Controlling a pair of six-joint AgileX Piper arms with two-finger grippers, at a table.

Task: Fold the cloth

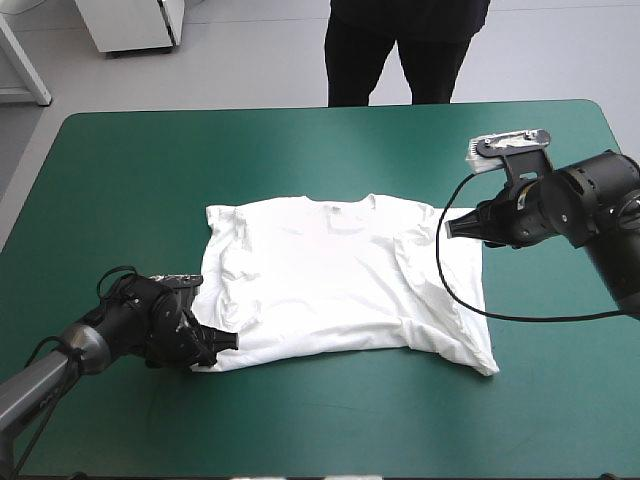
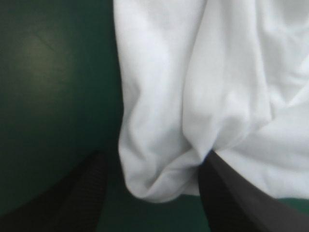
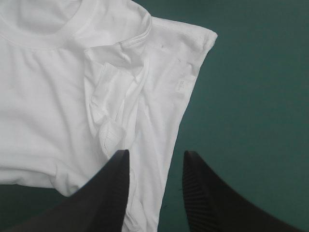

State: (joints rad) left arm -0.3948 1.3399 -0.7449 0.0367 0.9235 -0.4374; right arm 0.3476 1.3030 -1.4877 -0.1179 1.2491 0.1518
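A: Two states first: left gripper gapes wide, right gripper stands narrower yet parted. We see neither clamping anything.
B: And the T-shirt?
A: T-shirt lies spread flat mid-table on the teal-green cover, collar toward the far edge.
B: Edges, room?
A: We log bare cover on every side: broad strips out to the left and right table edges, a band along the near edge, another beyond the collar. Left gripper sits at the near left hem corner, right gripper at the far right shoulder.
B: Wrist views add anything?
A: Yes. Left wrist shows a rounded lobe of that corner lying between our black fingers. Whether they touch it we cannot tell, and the high view hides the gap under the wrist. Right wrist shows the shirt's side edge running between its fingers, with rumpled folds ahead beside the collar. Only the high view shows the whole outline and both grippers together.
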